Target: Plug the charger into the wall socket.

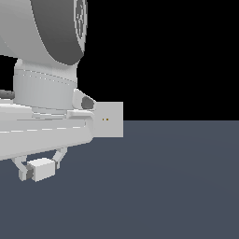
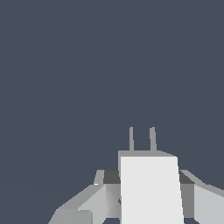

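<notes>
The charger (image 1: 43,169) is a small off-white block held between my gripper's fingers (image 1: 39,169) low at the exterior view's left, above the dark floor. In the wrist view the charger (image 2: 151,188) fills the space between the two fingers (image 2: 105,192), with its two thin prongs (image 2: 141,139) sticking out ahead. The wall socket (image 1: 110,119) is an upright pale square panel with two tiny orange dots at its centre, standing farther back and to the exterior view's right of the gripper, partly hidden by my arm. The socket is out of the wrist view.
My large white arm (image 1: 42,70) fills the upper part of the exterior view's left and covers the socket's near edge. A flat dark blue-grey floor (image 1: 177,186) spreads across the lower half; black background lies above it.
</notes>
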`<state>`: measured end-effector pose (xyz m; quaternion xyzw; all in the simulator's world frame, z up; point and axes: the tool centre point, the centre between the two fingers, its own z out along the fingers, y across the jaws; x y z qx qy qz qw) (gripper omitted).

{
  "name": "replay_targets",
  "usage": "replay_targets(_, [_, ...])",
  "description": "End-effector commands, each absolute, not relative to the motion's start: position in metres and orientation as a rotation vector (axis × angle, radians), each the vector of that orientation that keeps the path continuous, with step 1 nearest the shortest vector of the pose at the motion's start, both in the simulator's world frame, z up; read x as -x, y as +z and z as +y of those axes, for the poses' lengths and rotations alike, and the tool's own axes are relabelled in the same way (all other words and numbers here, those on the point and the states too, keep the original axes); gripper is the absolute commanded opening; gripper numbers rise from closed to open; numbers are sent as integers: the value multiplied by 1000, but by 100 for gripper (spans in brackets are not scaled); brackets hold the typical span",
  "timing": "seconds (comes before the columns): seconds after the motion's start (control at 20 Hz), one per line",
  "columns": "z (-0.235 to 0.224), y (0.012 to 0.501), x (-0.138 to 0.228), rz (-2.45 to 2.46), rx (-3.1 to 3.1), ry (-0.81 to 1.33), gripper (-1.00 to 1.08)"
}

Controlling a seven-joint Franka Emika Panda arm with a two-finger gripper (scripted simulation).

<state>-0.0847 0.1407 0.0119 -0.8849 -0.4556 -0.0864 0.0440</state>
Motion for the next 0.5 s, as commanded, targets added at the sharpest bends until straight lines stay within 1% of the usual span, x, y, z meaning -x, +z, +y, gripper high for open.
replay_targets(0.0, [141, 12, 85, -1393, 2704, -265, -100])
replay_targets(0.45, [135, 20, 77, -1284, 2764, -272, -100])
